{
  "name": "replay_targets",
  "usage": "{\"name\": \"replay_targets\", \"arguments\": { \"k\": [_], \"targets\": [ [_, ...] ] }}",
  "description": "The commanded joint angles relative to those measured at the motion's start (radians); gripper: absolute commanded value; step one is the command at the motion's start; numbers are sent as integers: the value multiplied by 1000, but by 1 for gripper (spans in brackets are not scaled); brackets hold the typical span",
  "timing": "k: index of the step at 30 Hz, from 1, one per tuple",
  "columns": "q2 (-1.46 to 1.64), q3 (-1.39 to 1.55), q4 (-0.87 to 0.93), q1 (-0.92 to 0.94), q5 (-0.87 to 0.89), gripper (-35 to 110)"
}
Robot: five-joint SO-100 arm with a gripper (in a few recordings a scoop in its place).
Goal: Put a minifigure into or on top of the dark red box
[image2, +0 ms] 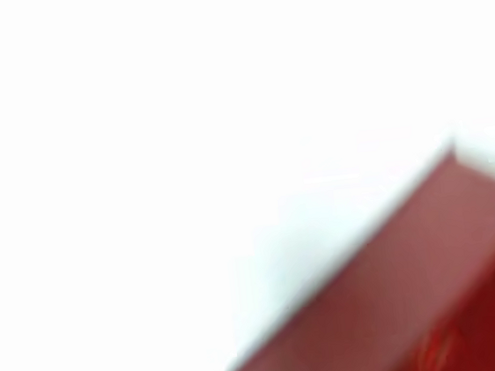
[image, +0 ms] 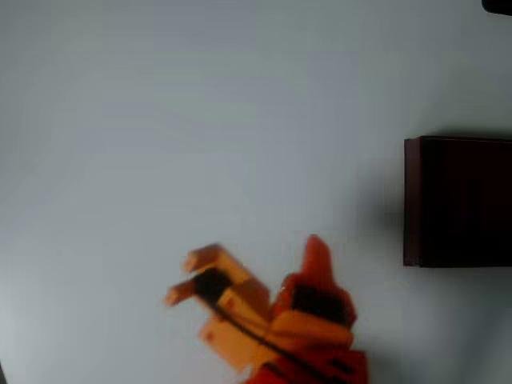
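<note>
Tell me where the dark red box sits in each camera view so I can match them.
Overhead view: the large rectangular dark red box with a near-black interior sits at the right edge, mid-height, cut off by the frame.
Wrist view: its maroon wall fills the lower right corner, tilted and blurred.
Shared landmark: the pale table around it.

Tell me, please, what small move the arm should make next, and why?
Probably pause and check for the minifigure before moving on. In the overhead view the gripper sits low on the table, apart from the dark red box at the right edge, and blur hides whether it holds anything. In the wrist view a blurred reddish shape lies inside the box, perhaps the figure.
</note>
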Motion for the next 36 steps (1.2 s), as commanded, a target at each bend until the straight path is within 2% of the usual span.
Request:
{"name": "replay_targets", "arguments": {
  "k": [1, 7, 14, 18, 25, 36],
  "targets": [
    [127, 83, -21, -132, -44, 16],
    [351, 268, -104, -305, -81, 9],
    [784, 479, -97, -443, -121, 0],
    [782, 500, -101, -526, -144, 0],
    [781, 647, -156, -534, -100, 0],
    [782, 882, -261, -549, -252, 0]
  ]
}}
